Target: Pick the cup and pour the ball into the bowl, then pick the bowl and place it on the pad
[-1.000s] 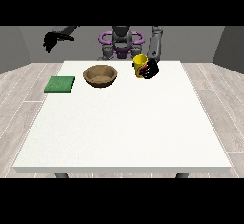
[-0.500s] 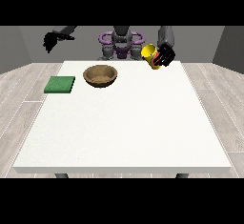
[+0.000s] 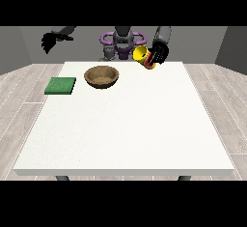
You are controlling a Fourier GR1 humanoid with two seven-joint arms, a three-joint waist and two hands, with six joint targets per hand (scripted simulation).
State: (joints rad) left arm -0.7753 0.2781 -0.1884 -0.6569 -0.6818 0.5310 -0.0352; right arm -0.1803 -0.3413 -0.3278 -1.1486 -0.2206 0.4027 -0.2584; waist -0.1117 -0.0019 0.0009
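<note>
In the front view, the hand at the view's right [image 3: 158, 54] has its fingers curled round the yellow cup [image 3: 143, 55], held tilted above the white bench [image 3: 125, 124], right of the wooden bowl [image 3: 102, 76]. Pouring seems next, and calls for carrying the cup over the bowl. The flat green pad [image 3: 61, 85] lies left. The hand at the view's left [image 3: 48, 42] hangs raised, holding nothing, fingers unclear.

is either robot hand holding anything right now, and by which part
The robot hand at the view's right holds the tilted yellow cup round its side. The other robot hand holds nothing.
</note>
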